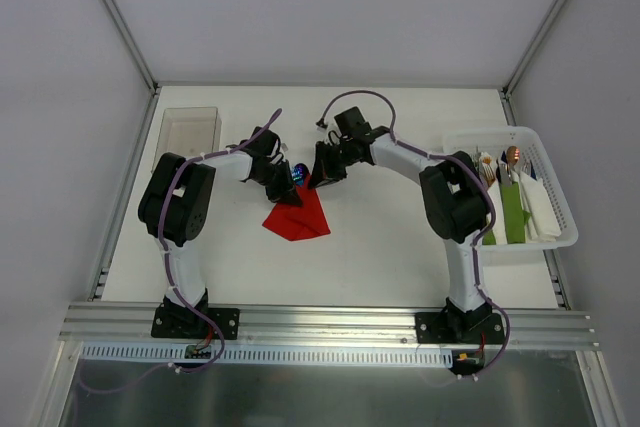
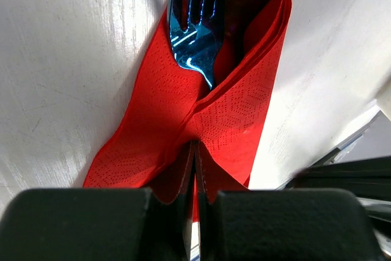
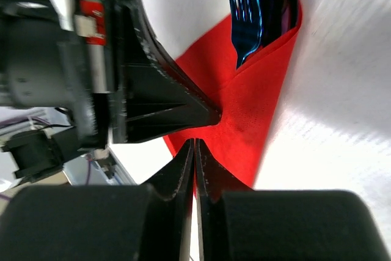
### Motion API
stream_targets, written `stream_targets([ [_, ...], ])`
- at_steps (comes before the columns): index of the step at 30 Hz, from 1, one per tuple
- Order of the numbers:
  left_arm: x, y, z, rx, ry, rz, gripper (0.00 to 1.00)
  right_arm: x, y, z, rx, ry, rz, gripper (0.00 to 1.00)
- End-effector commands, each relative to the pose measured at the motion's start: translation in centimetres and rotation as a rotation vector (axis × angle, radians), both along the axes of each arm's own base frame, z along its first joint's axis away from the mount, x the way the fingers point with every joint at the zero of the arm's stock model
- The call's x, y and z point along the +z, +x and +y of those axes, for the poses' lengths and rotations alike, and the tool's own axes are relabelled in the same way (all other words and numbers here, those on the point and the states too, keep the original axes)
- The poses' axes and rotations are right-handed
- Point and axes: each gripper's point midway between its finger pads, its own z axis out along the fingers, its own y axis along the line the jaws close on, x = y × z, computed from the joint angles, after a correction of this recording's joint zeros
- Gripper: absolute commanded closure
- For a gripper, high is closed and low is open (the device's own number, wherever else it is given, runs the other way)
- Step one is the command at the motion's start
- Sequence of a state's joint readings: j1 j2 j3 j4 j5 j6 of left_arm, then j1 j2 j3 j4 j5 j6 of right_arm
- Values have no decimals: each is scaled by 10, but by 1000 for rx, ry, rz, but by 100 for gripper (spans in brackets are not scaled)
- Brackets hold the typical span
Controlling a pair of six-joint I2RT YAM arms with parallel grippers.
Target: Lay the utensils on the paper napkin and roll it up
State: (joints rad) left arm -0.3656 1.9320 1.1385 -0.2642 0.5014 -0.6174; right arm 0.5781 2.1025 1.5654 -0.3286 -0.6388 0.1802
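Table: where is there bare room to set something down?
Bare: the near strip in front of the napkin, between the left arm and right arm; also the far strip between the clear bin and the basket. Crowded: the middle, where both arms meet over the napkin, and the right edge, filled by the basket.

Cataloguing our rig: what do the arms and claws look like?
The left arm and right arm match: white links, bulky black joints, black bases, a purple cable along each. The left claw and right claw each have two black tapered fingers.
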Motion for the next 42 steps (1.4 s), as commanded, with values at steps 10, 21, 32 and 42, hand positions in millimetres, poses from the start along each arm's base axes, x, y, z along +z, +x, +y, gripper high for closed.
stream_targets([
  [10, -16, -11, 9, -27, 52, 14, 100, -30, 3, 13, 17, -125, -57, 97],
  [21, -16, -13, 10, -30, 54, 12, 100, -44, 3, 21, 17, -144, -51, 98],
  [32, -16, -12, 11, -32, 54, 10, 100, -17, -2, 24, 34, -99, -94, 98],
  [42, -13, -12, 12, -35, 51, 0, 100, -16, -6, 34, 43, -71, -79, 98],
])
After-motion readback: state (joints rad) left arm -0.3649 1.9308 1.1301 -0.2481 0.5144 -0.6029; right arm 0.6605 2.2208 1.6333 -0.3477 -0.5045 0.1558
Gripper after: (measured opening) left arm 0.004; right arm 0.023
